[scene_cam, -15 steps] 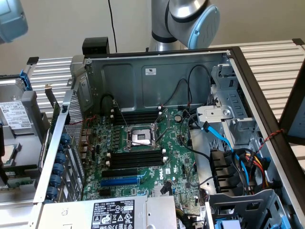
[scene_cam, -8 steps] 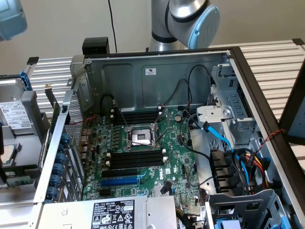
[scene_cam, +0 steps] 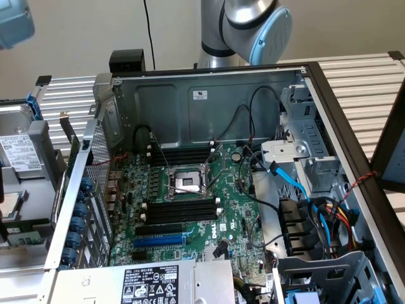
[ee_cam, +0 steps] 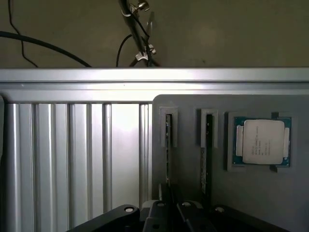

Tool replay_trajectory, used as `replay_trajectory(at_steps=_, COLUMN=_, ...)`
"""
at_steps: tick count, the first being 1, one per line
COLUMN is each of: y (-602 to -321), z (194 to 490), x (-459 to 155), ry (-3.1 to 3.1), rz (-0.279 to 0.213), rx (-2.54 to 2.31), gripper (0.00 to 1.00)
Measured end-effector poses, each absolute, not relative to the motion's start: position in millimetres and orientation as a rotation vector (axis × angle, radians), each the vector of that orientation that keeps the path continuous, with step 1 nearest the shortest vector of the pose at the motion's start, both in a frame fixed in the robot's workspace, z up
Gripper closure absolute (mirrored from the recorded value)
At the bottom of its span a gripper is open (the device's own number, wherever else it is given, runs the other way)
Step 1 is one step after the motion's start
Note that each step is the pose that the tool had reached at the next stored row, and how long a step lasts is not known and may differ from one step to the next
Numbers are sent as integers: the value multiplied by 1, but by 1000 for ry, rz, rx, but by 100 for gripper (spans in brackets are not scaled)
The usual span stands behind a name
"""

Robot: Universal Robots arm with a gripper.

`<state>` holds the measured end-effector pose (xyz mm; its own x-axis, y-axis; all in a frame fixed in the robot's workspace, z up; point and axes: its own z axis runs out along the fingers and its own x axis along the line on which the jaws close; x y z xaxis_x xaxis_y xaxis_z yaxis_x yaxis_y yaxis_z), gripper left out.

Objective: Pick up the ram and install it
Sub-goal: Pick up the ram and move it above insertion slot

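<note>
Plainly the ram (ee_cam: 168, 145) sits on edge in a narrow slot of a grey holder (ee_cam: 188, 159), with a second stick (ee_cam: 207, 154) in the neighbouring slot and a processor chip (ee_cam: 263, 141) in a pocket just beside that. The holder rests on a ribbed aluminium table (ee_cam: 58, 159). In the wrist view the gripper (ee_cam: 168, 195) lies in line with the ram's slot, its fingers drawn in close on the stick's upper edge at the near end. I judge it pinched there rather than merely touched, though the contact itself is half hidden by the fingers. The stick has not left its slot. As for handling, I would expect it to be very light and stiff along its length, yet thin and fragile — a bare circuit board that would take badly to twisting or to pressure on its chips. The long top edge and the flat faces near it look like the sound place to hold, well clear of the contact edge down in the slot. The exterior view shows the open computer case (scene_cam: 209, 95) with the black memory slots (scene_cam: 180, 212) on the motherboard (scene_cam: 234, 209), well apart from the holder.
</note>
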<state>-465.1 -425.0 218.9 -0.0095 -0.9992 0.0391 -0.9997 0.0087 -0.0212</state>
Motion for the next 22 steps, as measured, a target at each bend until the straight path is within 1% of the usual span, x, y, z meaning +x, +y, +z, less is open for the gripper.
replay_trajectory(at_steps=8, y=-425, z=227, x=-465, ry=-2222, rz=67, rx=2202, gripper=88)
replay_trajectory(at_steps=22, y=-425, z=274, x=-465, ry=-2221, rz=69, rx=2201, gripper=88)
